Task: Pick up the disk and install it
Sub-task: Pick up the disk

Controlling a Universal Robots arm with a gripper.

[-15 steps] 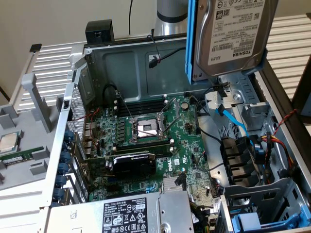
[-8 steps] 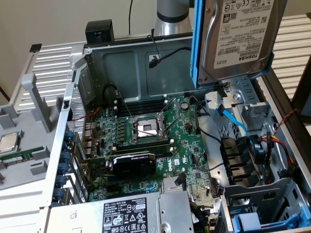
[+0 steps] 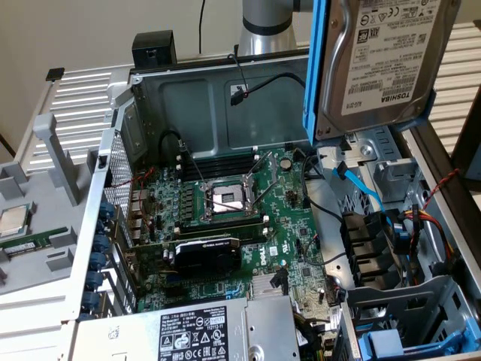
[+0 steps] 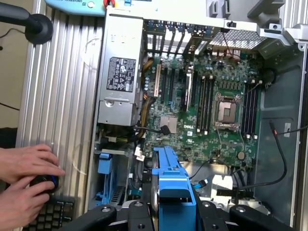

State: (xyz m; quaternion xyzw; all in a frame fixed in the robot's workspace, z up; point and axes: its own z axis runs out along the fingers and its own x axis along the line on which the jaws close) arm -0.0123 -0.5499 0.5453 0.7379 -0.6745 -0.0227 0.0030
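The disk [image 3: 383,68], a silver-grey Toshiba drive in a blue plastic carrier [image 3: 316,75], hangs in the air above the open computer case at the exterior view's upper right, tilted and on edge. In the wrist view the blue carrier [image 4: 171,185] stands edge-on between my black fingers [image 4: 137,216], and my gripper [image 4: 168,214] is shut on it. Below the disk lie the drive bays [image 3: 376,248] and the edge of the motherboard [image 4: 192,96].
The case holds a motherboard [image 3: 225,203] with an open CPU socket [image 3: 225,199], a power supply [image 3: 195,331], a blue cable [image 3: 361,188] and another blue carrier [image 3: 398,346] in a bay. A CPU chip [image 3: 13,219] lies outside. A person's hands [image 4: 24,178] rest at a keyboard.
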